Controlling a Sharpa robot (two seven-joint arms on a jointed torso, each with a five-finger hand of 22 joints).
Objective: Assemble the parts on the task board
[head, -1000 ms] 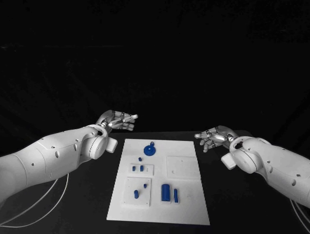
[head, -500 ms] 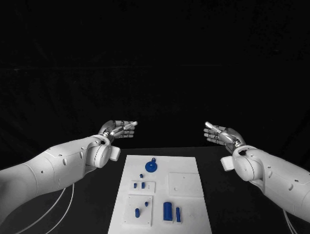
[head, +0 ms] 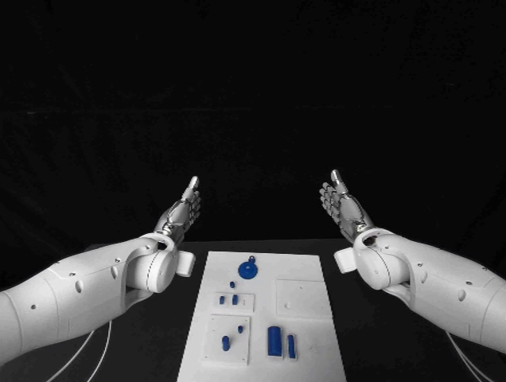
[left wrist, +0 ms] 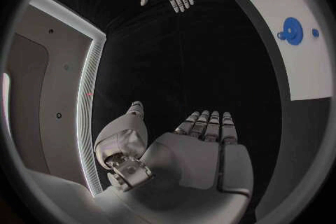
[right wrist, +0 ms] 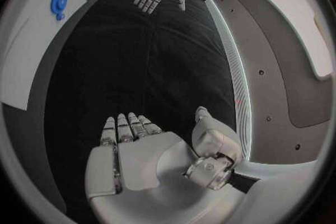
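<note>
Both hands rose since before: left hand & right hand now flat, fingers straight, holding nothing. Task board near edge cut off

1. We see a lab-style test setup: a black surface against a black backdrop.
2. We see a white task board carrying small blue parts.

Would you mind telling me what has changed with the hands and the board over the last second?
Both hands have opened out: the left hand and the right hand, loosely curled a second ago, now hold their fingers straight and together, palms facing each other, raised above the far end of the task board. Neither took hold of anything. The blue parts, including the round one, lie as before; their apparent shift is the camera's.
</note>
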